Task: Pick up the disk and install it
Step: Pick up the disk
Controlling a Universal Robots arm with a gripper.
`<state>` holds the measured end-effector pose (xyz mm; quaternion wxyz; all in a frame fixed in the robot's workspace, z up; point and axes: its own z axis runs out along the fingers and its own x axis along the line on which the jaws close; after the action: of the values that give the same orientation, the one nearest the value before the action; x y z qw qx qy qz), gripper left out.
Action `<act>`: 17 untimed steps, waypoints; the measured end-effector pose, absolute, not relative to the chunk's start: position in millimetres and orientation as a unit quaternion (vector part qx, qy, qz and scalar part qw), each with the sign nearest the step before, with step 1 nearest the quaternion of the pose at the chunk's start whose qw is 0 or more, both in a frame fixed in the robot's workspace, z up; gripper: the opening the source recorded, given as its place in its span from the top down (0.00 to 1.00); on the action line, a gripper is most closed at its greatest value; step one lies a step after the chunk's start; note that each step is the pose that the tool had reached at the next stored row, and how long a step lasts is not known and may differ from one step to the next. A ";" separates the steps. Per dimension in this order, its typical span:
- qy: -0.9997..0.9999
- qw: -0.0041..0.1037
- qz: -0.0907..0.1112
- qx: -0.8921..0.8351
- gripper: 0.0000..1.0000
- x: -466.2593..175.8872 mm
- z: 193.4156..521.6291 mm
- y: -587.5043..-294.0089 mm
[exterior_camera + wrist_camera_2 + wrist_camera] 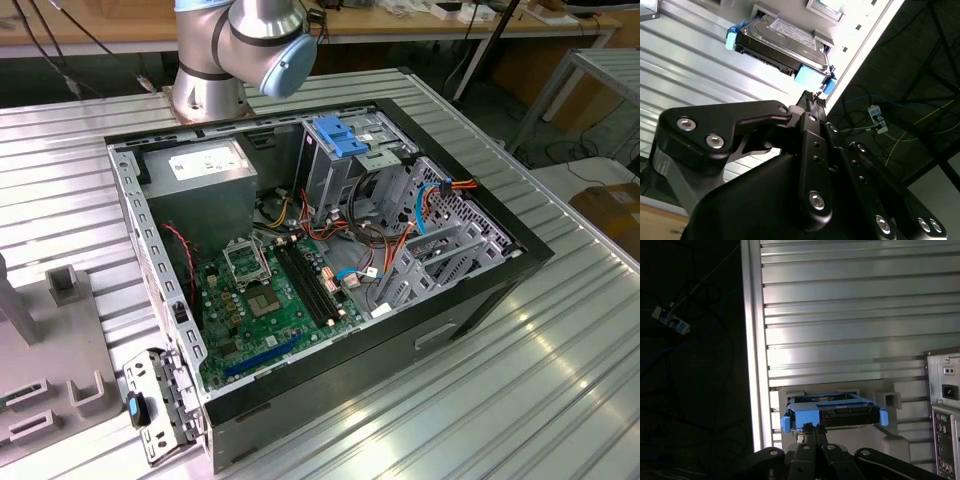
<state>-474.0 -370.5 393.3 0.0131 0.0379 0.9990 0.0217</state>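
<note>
One disk sits in a grey holder on the ribbed desk, beside the desk edge. Gripper fingers clenched, empty, tips just short of the disk.

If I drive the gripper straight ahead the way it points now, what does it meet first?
Most likely the disk: in the first wrist view the gripper aims at its blue carrier's near edge. How far off it lies is unclear.
</note>
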 end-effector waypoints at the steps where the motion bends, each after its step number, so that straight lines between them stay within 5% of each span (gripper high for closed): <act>1: 0.999 0.013 0.022 0.038 0.89 -474.2 393.3 -370.4; 17: 0.976 0.007 0.024 -0.218 0.89 -474.3 391.7 -370.4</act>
<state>-474.3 -370.4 391.7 0.0072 -0.2177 0.9757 0.0239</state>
